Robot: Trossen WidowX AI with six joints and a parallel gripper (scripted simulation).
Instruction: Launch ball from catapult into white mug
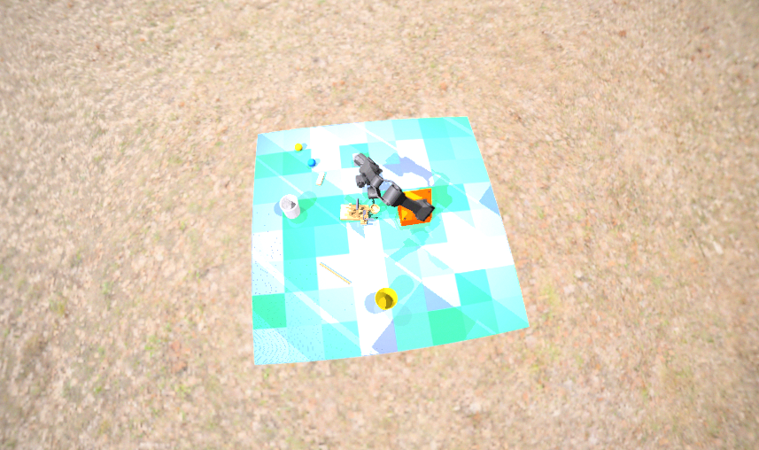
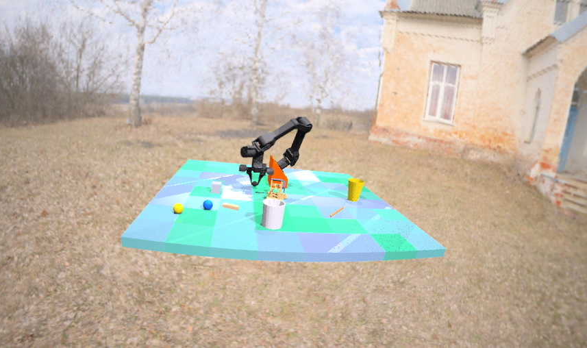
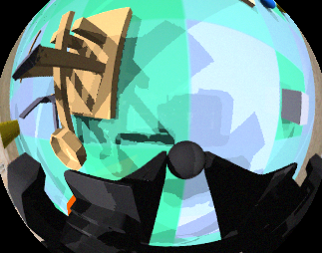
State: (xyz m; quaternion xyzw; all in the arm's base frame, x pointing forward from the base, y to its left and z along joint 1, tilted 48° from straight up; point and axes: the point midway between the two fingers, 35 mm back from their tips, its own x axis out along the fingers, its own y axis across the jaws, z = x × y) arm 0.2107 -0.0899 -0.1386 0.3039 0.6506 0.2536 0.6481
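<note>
My gripper point(image 2: 255, 182) point(image 3: 185, 155) is shut on the small black ball point(image 2: 255, 183) point(image 3: 186, 160) and holds it a little above the table, beside the catapult. The ball is hidden under the arm in the top view. The wooden catapult point(image 1: 346, 213) point(image 2: 277, 192) point(image 3: 119, 65) stands near the middle of the table. Its round cup point(image 1: 375, 208) point(image 3: 66, 147) is empty and lies left of the ball in the wrist view. The white mug point(image 1: 290, 207) point(image 2: 272, 215) stands upright beyond the base end of the catapult, opposite its cup.
An orange panelled object point(image 2: 277, 174) stands behind the catapult, by the arm's base. A yellow cup point(image 1: 385, 299) point(image 2: 355, 190), a thin stick point(image 1: 336, 273) point(image 2: 337, 212), a wooden block point(image 2: 230, 207), a blue ball point(image 1: 311, 162) point(image 2: 207, 205), a yellow ball point(image 1: 298, 147) point(image 2: 177, 208) and a pale cube point(image 2: 216, 187) point(image 3: 291, 106) lie around.
</note>
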